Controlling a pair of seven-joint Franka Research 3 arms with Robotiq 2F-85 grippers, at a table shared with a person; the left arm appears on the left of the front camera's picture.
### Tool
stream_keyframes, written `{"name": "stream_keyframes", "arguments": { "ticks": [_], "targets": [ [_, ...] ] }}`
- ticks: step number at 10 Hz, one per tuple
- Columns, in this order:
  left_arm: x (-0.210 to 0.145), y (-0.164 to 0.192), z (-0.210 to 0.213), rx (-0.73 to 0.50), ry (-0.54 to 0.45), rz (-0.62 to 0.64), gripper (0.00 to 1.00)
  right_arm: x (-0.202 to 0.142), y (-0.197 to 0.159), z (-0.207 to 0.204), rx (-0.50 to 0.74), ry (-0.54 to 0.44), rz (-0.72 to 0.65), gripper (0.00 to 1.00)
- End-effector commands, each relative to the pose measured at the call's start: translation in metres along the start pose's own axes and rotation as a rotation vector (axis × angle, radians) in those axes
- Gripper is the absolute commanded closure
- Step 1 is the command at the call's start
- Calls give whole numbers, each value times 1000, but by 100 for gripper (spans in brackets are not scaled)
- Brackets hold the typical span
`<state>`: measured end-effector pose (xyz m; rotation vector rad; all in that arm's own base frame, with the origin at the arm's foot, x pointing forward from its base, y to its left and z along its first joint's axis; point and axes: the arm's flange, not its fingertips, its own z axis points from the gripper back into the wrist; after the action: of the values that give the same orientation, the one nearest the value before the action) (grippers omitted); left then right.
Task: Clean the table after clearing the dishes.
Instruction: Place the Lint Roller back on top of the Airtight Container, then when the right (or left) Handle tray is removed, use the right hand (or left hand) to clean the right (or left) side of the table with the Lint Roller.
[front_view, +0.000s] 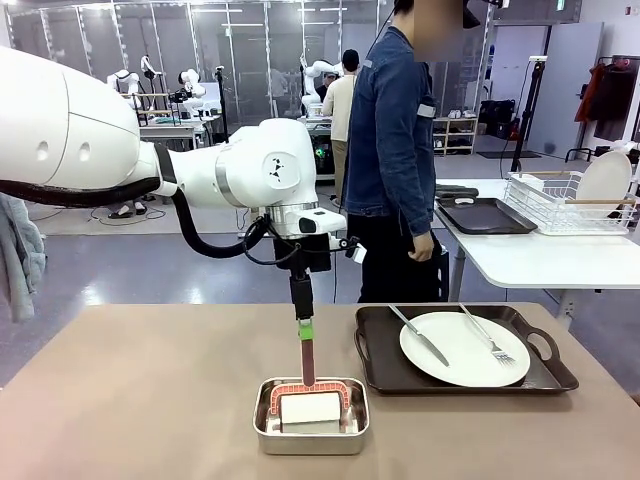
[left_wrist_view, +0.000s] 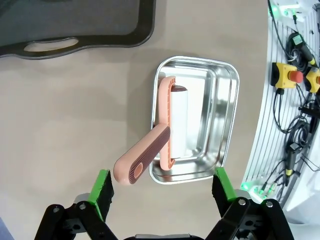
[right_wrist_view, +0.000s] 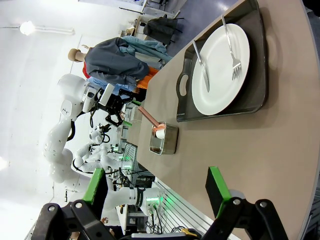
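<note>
Across the beige table (front_view: 150, 400), dishes (front_view: 460, 350) sit on their tray (front_view: 375, 378) at 3 o'clock of the steel pan (front_view: 262, 432). We hold our left end effector (left_wrist_view: 161, 182) spread above the propped-up roller handle (left_wrist_view: 142, 160), ready to clamp. Our right end effector (right_wrist_view: 156, 180) is likewise apart.

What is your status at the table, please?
Left claw open over lint roller handle, roller in steel pan. Right claw open over table. Plate, knife, fork on tray, uncleared. Person at far side.
</note>
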<state>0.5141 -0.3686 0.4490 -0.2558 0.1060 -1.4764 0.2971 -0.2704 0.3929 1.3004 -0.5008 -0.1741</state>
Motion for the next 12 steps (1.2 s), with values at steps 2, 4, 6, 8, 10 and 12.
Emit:
{"name": "stream_keyframes", "arguments": {
  "ticks": [2, 4, 6, 8, 10, 12],
  "targets": [
    [0, -1, 2, 2, 0, 0, 0, -1, 3, 0, 2, -2, 0, 0],
    [0, -1, 2, 2, 0, 0, 0, -1, 3, 0, 2, -2, 0, 0],
    [0, -1, 2, 2, 0, 0, 0, -1, 3, 0, 2, -2, 0, 0],
    [1, 0, 0, 0, 0, -1, 0, -1, 3, 0, 2, -2, 0, 0],
    [-41, 27, 64, 11, -145, 302, 0, -1, 3, 0, 2, -2, 0, 0],
    [-130, 20, 103, 38, -341, 615, 0, -1, 3, 0, 2, -2, 0, 0]
  ]
}}
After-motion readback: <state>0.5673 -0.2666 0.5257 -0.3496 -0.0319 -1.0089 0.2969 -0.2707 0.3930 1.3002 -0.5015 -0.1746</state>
